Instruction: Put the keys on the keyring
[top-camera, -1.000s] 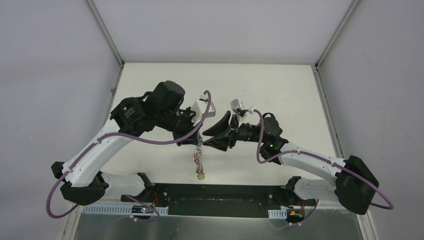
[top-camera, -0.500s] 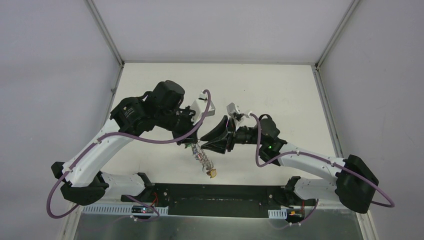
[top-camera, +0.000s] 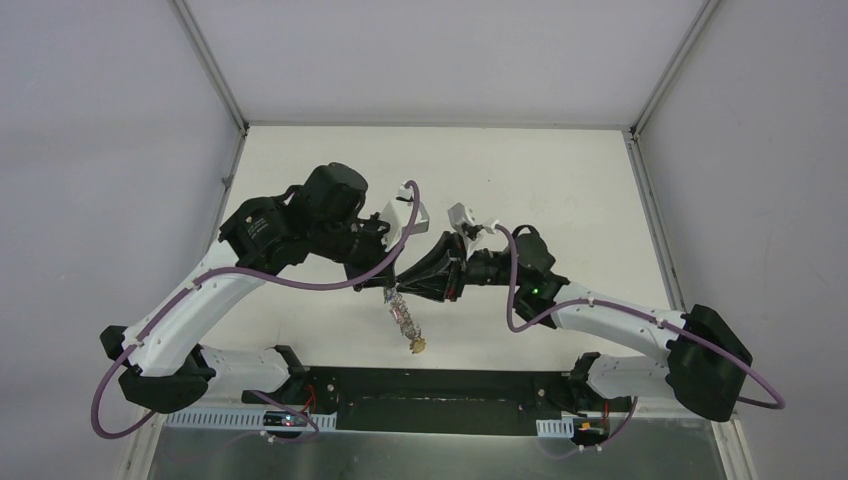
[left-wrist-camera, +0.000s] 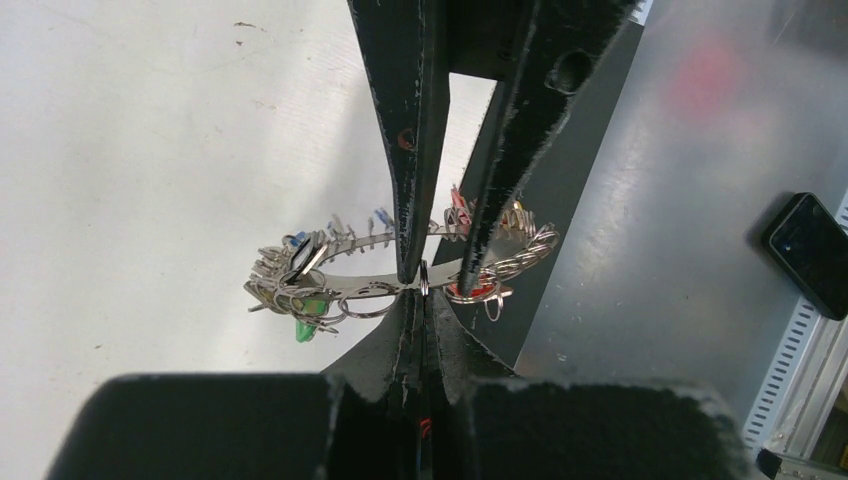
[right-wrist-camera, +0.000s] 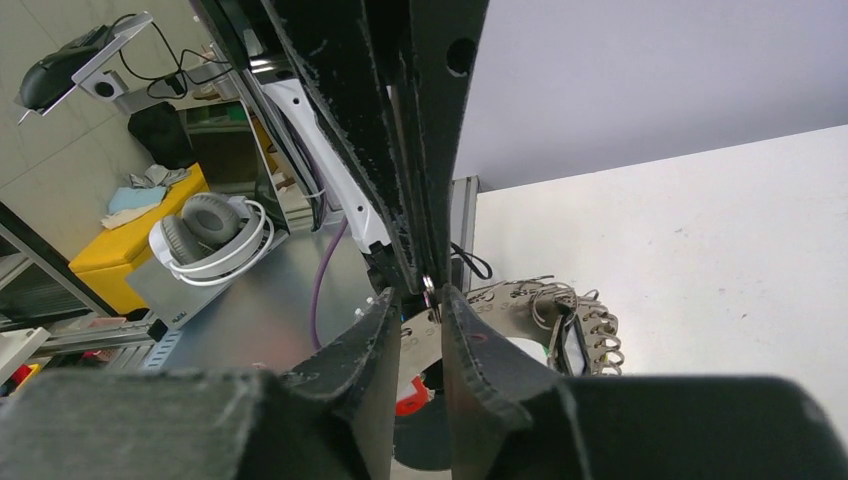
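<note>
The keyring (left-wrist-camera: 345, 283) is hanging at the meeting gripper tips.
The left gripper (left-wrist-camera: 421, 300) is clamping what looks like its thin loop; the right gripper (right-wrist-camera: 420, 303) is straddling it, jaws slightly parted.

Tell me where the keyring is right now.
In the top view, the keyring dangles mid-table from the shut left claw, with the right claw open around the same spot.

The keyring (top-camera: 403, 318) hangs above the table (top-camera: 560, 190), between left tool (top-camera: 386, 284) and right tool (top-camera: 407, 284).

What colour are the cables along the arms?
Purple; the cables show best in the top external view.
</note>
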